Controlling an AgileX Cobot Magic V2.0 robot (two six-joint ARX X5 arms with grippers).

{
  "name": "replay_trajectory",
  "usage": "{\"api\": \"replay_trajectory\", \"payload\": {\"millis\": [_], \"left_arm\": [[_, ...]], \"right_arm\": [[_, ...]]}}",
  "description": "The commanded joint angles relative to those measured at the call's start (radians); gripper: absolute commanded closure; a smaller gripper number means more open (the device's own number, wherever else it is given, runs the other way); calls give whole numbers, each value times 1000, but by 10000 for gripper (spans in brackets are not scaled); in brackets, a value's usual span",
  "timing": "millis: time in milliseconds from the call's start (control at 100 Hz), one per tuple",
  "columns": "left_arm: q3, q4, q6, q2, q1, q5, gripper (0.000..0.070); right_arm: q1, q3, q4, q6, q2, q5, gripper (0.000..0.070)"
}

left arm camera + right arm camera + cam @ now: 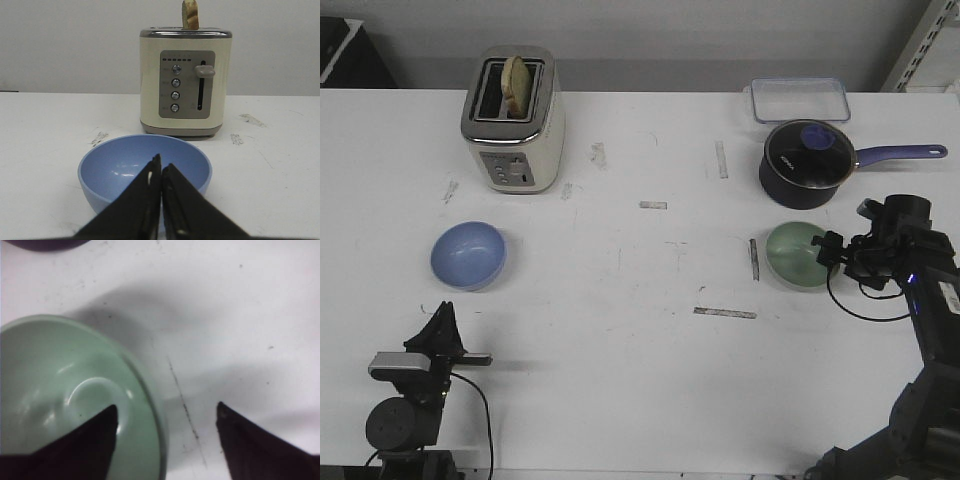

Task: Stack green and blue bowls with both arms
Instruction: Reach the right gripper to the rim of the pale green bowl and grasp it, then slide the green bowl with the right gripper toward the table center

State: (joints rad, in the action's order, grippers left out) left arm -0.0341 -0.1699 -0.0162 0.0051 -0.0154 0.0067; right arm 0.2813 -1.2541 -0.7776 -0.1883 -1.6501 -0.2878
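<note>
The blue bowl (468, 255) sits upright on the white table at the left, in front of the toaster. My left gripper (444, 312) is well above the table toward its front edge, a short way in front of the blue bowl, shut and empty. In the left wrist view its closed tips (161, 164) point at the blue bowl (115, 170). The green bowl (794, 252) sits at the right, below the saucepan. My right gripper (832, 250) is open at the bowl's right side. In the right wrist view the right gripper (166, 411) straddles the green bowl's (55, 375) rim, one finger (102, 427) inside, the other (235, 432) outside.
A cream toaster (515, 125) holding bread stands at the back left. A dark navy saucepan with a glass lid (807, 160) and long handle is just behind the green bowl. A clear plastic container (800, 98) lies at the back right. Tape marks dot the table.
</note>
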Motion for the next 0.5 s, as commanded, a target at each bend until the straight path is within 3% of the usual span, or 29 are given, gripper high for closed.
{"api": "replay_trajectory", "payload": {"millis": [0,300,490], "left_arm": [[21,-11,4,-2,1,5,699],[21,-11,4,-2,1,5,699],[21,-11,4,-2,1,5,699]], "right_arm": [[-1,-19,9,8,-16,-1,465],[-8,-14,8,10,-16,0,694],[-15,-14,6,10,2,0,695]]}}
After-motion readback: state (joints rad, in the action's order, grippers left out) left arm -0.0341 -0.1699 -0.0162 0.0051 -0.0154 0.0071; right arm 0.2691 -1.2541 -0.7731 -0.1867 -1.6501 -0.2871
